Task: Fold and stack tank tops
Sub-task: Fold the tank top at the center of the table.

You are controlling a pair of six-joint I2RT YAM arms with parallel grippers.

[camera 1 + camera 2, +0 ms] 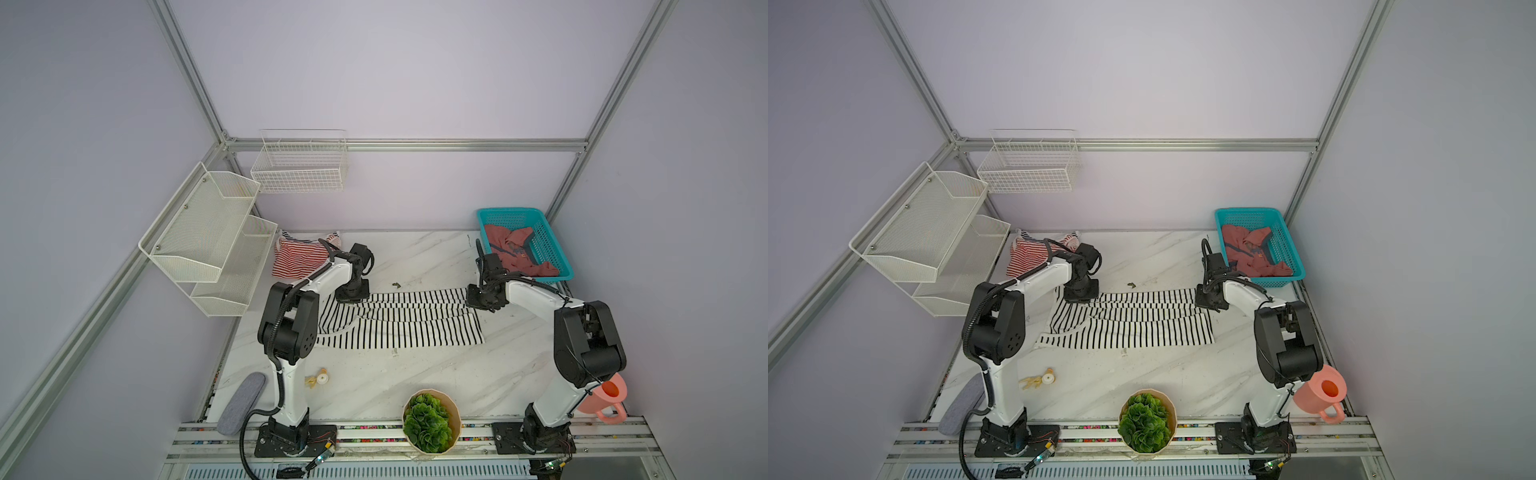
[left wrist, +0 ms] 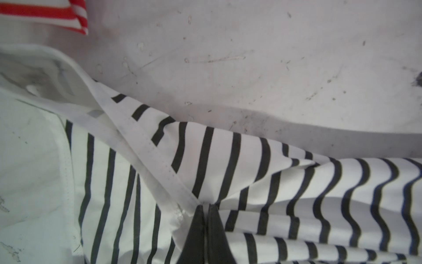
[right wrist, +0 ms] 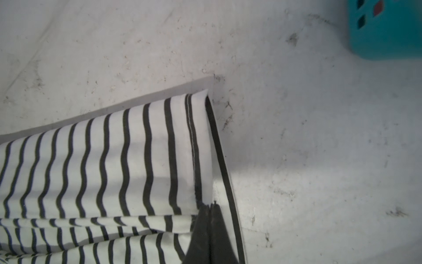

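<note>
A black-and-white striped tank top [image 1: 399,328] [image 1: 1133,328] lies across the middle of the marble table, its far edge raised into long folds. My left gripper [image 1: 351,297] [image 2: 206,205] is shut on its white-trimmed strap end [image 2: 159,160]. My right gripper [image 1: 484,301] [image 3: 210,204] is shut on the hem corner [image 3: 198,137] at the other end. A red-and-white striped tank top [image 1: 297,259] [image 2: 45,11] lies folded at the back left. A dusty-red tank top [image 1: 515,249] [image 1: 1250,249] sits bunched in the teal basket [image 1: 507,211] [image 3: 386,34].
White mesh shelves [image 1: 208,237] and a wire basket [image 1: 299,166] hang on the left and back walls. Near the front edge stand a potted green plant [image 1: 430,419], a pink jug [image 1: 604,399], a grey oblong pad [image 1: 243,401] and a small spool [image 1: 322,378].
</note>
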